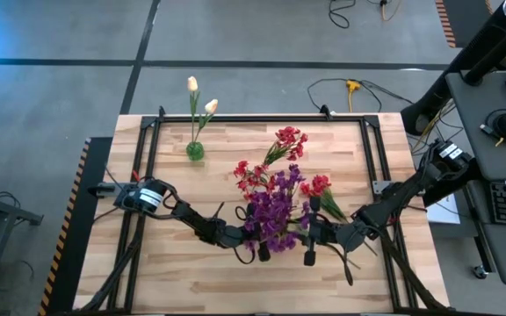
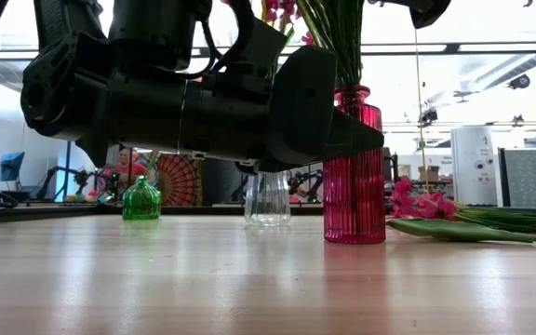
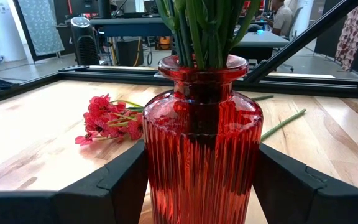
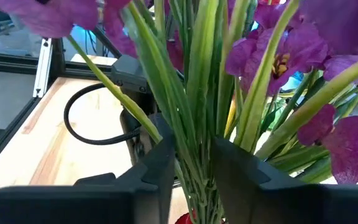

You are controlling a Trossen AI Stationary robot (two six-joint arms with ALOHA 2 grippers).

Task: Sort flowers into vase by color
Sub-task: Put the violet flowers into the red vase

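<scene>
A red ribbed glass vase (image 3: 201,143) stands on the table and holds a bunch of purple flowers (image 1: 275,215) on green stems. My left gripper (image 1: 251,239) is shut on the vase. My right gripper (image 4: 194,168) is closing on the stems just above the vase's mouth. In the high view the blossoms hide the vase. Red flowers (image 1: 288,145) lie flat on the table, with more (image 1: 319,186) beside the bunch. Two cream tulips (image 1: 202,96) stand in a small green vase (image 1: 195,150). My left gripper pinches the red vase's ribbed body (image 3: 153,168) between its two fingers, one on each side. The fingers come level from the table's left. The vase stands upright with its base (image 2: 354,237) on the table. My right gripper has several green stems (image 4: 197,155) of the purple flowers between its two fingers, above the vase's mouth. The fingers come about level from the table's right and lie across the stems. The stems stand upright in the vase.
A clear glass vase (image 2: 268,198) stands behind the red one. A black frame (image 1: 262,118) runs along the table's edges. Bare wood lies at the near edge (image 1: 262,290) and at the far right (image 1: 358,149).
</scene>
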